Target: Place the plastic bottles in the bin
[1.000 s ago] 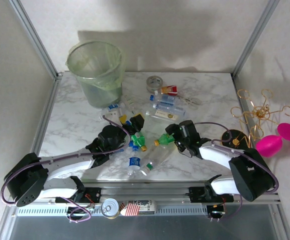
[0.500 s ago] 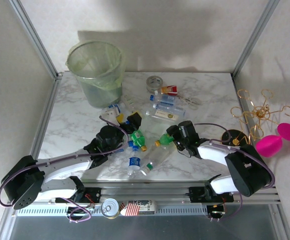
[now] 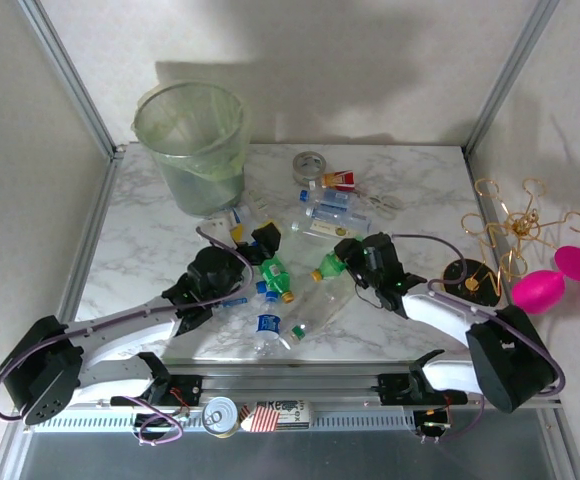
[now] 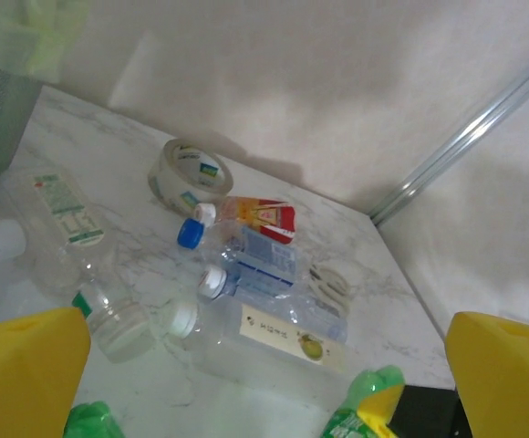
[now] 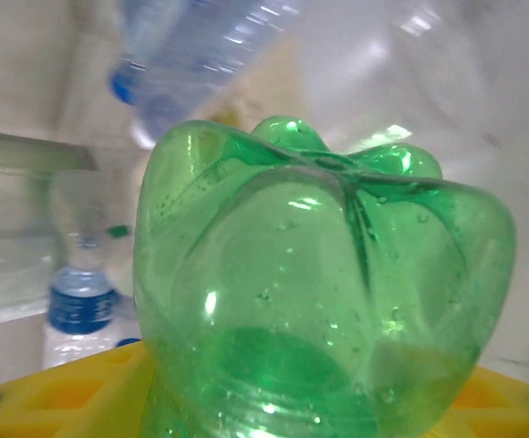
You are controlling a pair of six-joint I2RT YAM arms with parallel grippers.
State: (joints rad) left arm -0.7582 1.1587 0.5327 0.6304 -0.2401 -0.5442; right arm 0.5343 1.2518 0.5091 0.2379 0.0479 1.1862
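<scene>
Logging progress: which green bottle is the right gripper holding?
The green bottle right of centre, its base in the right gripper; the other green bottle lies loose by the left gripper.

The green bottle (image 5: 319,301) is cut off at the bottom edge, a blurred blue-labelled bottle (image 5: 80,306) behind it.

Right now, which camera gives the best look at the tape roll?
Left wrist. The tape roll is close and unobstructed there, with its grey side, its hole and the printed core all visible. In top external the tape roll is a small grey ring seen from above, too small for detail.
</scene>
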